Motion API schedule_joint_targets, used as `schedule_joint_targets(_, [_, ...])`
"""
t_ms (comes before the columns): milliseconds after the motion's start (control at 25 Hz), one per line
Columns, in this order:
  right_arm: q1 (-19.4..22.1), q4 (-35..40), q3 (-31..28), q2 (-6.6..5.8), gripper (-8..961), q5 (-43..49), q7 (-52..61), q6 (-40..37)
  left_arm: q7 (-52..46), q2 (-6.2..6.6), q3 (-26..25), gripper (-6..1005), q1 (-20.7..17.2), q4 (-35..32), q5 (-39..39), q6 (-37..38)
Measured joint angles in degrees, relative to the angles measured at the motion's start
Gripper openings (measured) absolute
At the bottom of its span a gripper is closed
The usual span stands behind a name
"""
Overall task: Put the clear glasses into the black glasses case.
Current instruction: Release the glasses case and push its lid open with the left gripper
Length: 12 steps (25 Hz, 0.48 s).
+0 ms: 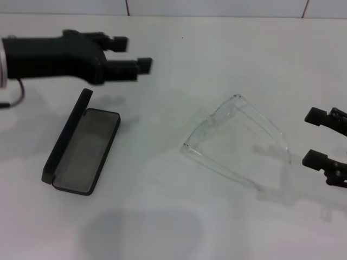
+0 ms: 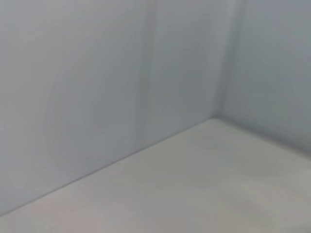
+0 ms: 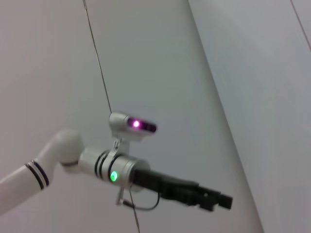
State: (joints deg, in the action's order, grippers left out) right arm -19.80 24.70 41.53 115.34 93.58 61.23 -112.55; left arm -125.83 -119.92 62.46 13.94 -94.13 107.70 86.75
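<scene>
Cut off and hard to make out

The right end effector (image 1: pixel 320 138) is running off the head view's right edge, its arm out of sight. The left arm is leaving the left edge. The clear glasses (image 1: pixel 238 142) are fading into the bench (image 1: pixel 162 227), their arm tips too faint to trace.

The left gripper (image 1: pixel 133 54) reaches in level from the left side of the head view, its two black fingers (image 1: pixel 144 65) spread apart and holding nothing. The right wrist view shows the left arm's white forearm (image 3: pixel 58 154) and black hand extended horizontally. The right gripper (image 1: pixel 317 136) sits at the right edge, its fingers (image 1: pixel 316 158) parted and empty.
</scene>
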Motion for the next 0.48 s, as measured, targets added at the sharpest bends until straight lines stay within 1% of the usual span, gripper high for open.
schedule_joint_targets(40, [0.1, -0.25, 0.02, 0.02, 858, 0.08, -0.41, 0.07, -7.74, 0.06, 1.92, 758, 0.45, -5.72, 8.92, -2.6])
schedule_joint_targets(80, [0.22, -0.6, 0.0, 0.02, 858, 0.12, -0.78, 0.2, -7.74, 0.06, 1.92, 758, 0.45, -5.72, 8.92, -2.6])
schedule_joint_targets(160, [0.25, -0.89, -0.1, 0.03, 857, 0.13, -0.92, 0.65, -14.73, 0.14, 4.38, 758, 0.96, -9.28, 17.53, -3.08])
schedule_joint_targets(280, [0.27, -0.95, -0.42, 0.02, 856, 0.12, -0.93, 1.2, -21.02, 0.09, 9.14, 758, 0.9, -11.37, 25.97, -3.17])
schedule_joint_targets(400, [0.05, -0.96, -0.45, -0.03, 855, 0.12, -0.94, 1.76, -27.03, 0.02, 14.97, 758, 0.67, -12.08, 33.28, -3.44])
schedule_joint_targets(440, [-0.1, -0.96, -0.38, -0.03, 855, 0.12, -0.94, 2.09, -30.24, 0.05, 17.68, 758, 0.82, -12.15, 37.65, -3.46])
schedule_joint_targets(480, [-0.25, -0.9, -0.25, -0.03, 854, 0.12, -0.94, 2.52, -31.68, 0.08, 19.1, 758, 0.9, -12.18, 39.81, -3.46])
